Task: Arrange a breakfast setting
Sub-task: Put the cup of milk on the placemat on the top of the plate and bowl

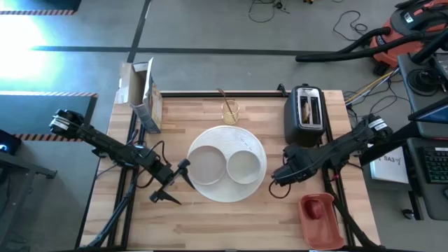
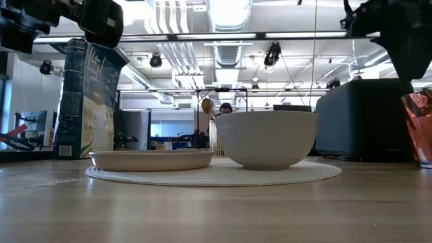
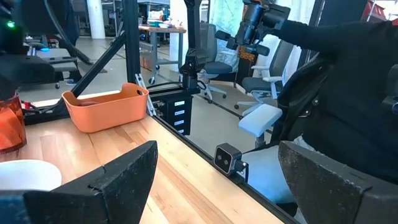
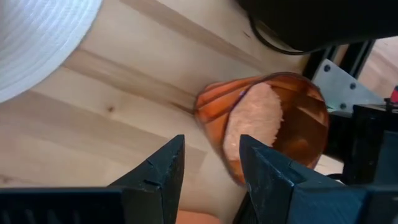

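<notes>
A round white mat at the table's middle bears a shallow white plate and a white bowl. Beyond it stands a clear glass with a gold spoon in it. A toast slice sticks up from the black toaster's slot. A translucent red cup, with a pale orange thing inside, stands on the wood right of the mat. My right gripper hovers above it, pointing down, open, wood showing between its fingers. My left gripper waits open and level at the mat's left.
A cereal box stands at the far left corner. An orange-red bin sits at the near right corner. Bare wood lies along the near edge in front of the mat. Cables and a vacuum lie on the floor beyond the table.
</notes>
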`<state>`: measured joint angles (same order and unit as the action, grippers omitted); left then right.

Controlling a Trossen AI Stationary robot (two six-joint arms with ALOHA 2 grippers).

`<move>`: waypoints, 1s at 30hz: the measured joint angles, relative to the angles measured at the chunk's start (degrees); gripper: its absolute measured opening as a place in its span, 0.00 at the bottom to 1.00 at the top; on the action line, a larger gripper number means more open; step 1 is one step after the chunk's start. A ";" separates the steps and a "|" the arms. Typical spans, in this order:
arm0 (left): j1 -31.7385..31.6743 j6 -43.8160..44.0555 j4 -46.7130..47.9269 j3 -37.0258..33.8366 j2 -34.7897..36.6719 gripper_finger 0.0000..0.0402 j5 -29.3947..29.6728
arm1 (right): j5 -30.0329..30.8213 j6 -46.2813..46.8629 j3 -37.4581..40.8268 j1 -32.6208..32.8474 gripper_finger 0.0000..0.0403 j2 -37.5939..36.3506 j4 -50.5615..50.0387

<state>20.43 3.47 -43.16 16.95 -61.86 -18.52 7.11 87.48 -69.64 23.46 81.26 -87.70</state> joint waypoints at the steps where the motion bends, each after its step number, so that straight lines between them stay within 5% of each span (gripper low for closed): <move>1: 0.00 -0.16 -0.04 0.00 -0.12 0.79 0.00 | -0.04 0.14 0.49 -0.22 0.36 -0.43 0.00; 20: 0.00 -0.77 -0.33 0.17 -1.31 0.79 0.02 | -1.60 2.50 13.26 -0.50 0.30 -6.02 8.97; 30: 0.00 -0.99 -0.43 0.17 -1.42 0.79 0.02 | -1.60 -0.47 13.02 -0.50 0.06 -6.73 9.55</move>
<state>20.43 2.48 -43.59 17.12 -63.29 -18.50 5.52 87.01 -56.62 22.96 74.54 -78.16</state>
